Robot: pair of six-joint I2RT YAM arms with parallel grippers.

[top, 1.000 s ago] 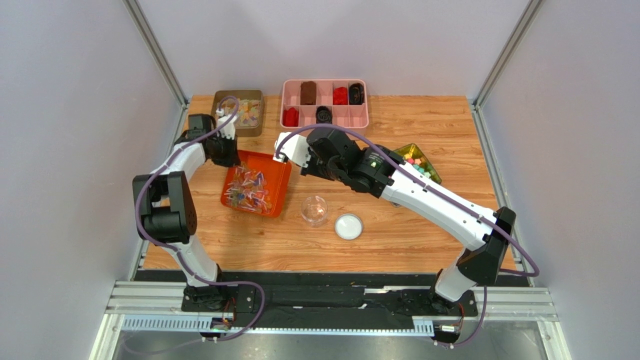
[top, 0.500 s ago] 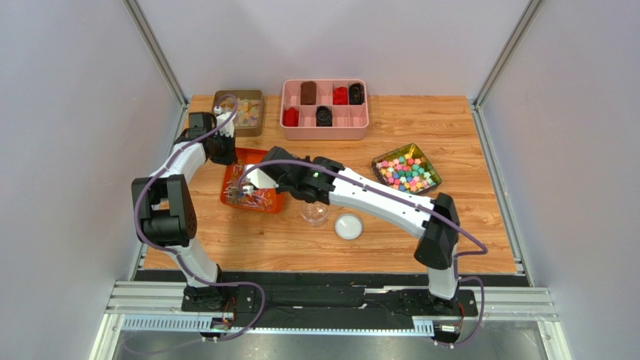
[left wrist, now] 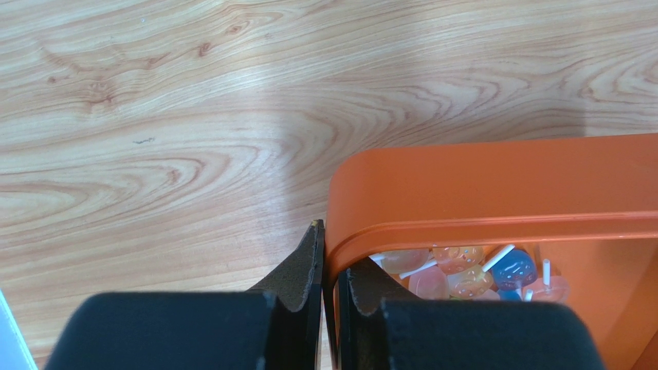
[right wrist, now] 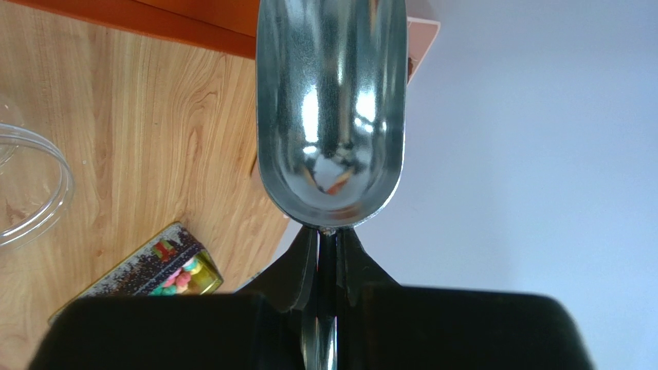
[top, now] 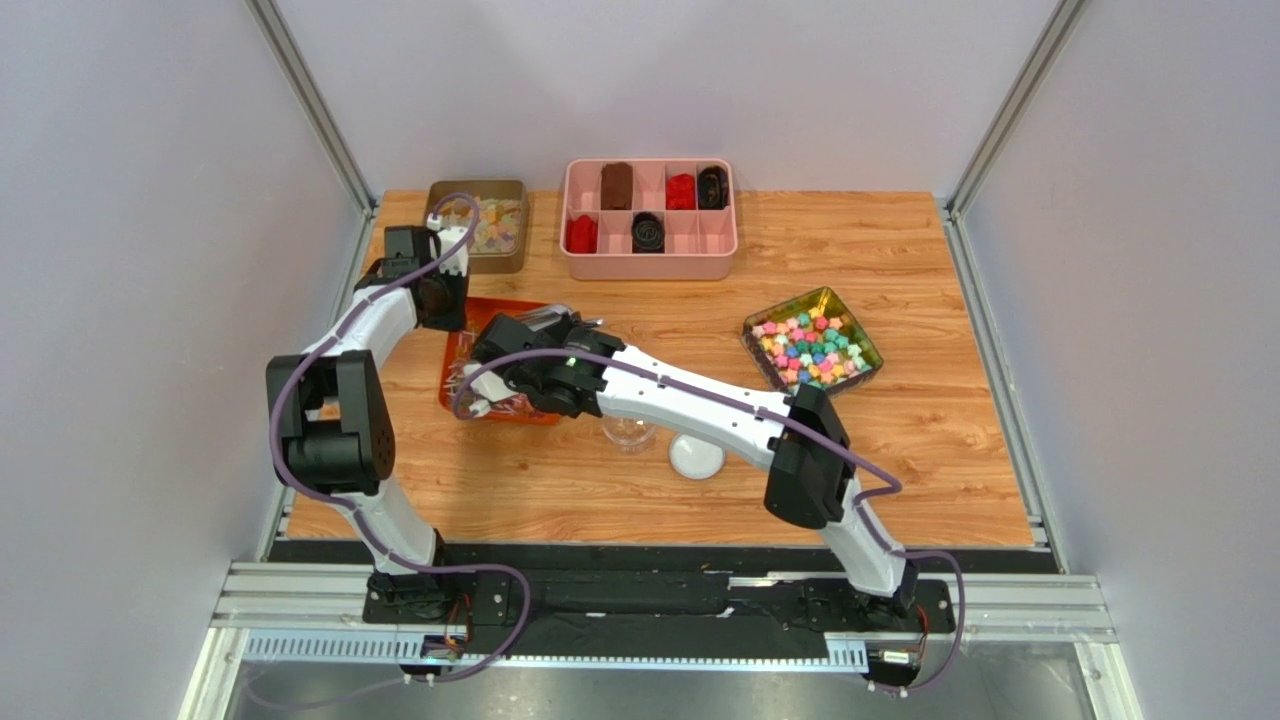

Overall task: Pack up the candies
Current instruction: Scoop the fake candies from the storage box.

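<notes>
The candies (left wrist: 463, 271), small shiny pink, orange and blue sweets on thin white sticks, lie in an orange tray (left wrist: 494, 185). The top view shows the tray (top: 469, 402) at the left, mostly under my right arm. My left gripper (left wrist: 328, 266) is shut on the tray's corner rim, one finger outside and one inside; it shows in the top view (top: 446, 305) too. My right gripper (right wrist: 328, 240) is shut on the handle of a metal scoop (right wrist: 330, 116). The scoop's bowl is empty. In the top view the right gripper (top: 511, 368) is over the tray.
A clear jar (top: 628, 434) and its white lid (top: 696, 455) stand right of the tray. A pink compartment box (top: 648, 269) and a brown tin (top: 478, 225) are at the back. A tin of bright blocky candies (top: 813, 339) is at the right.
My right arm has swung left with the scoop, from near the pink box to over the orange tray. My left gripper has kept its hold on the tray rim.
</notes>
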